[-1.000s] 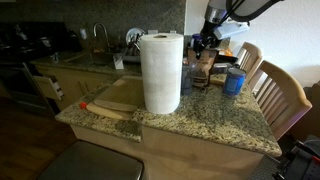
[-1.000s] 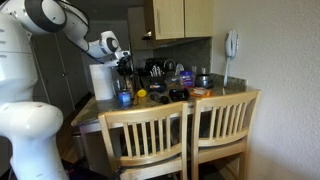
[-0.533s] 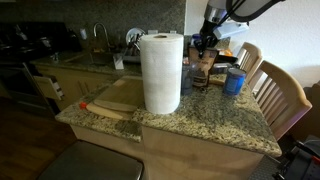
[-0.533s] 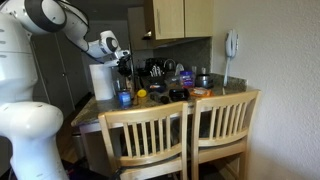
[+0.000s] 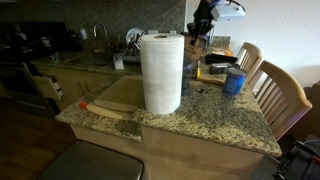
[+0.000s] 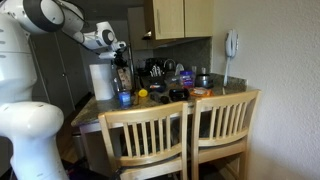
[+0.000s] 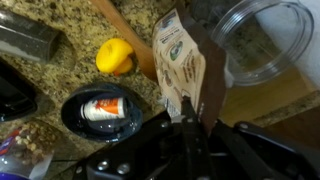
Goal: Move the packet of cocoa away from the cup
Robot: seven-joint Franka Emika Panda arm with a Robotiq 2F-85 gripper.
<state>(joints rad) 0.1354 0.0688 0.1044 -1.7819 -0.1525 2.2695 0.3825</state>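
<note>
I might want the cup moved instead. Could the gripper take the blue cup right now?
Probably not yet: the gripper has its jaws shut on the packet of cocoa. The cup itself looks unobstructed from above.

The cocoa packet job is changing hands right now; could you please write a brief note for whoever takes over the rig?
Gripper: shut on the packet of cocoa, clamping one end of it in the wrist view.
Packet: held in the air above the counter, between the paper-towel roll and the cup in an exterior view.
Cup: stands on the counter, apart from the packet.
Done: packet grasped and off the counter.
Left: carry it well clear of the cup, set it down upright, open the gripper.
</note>
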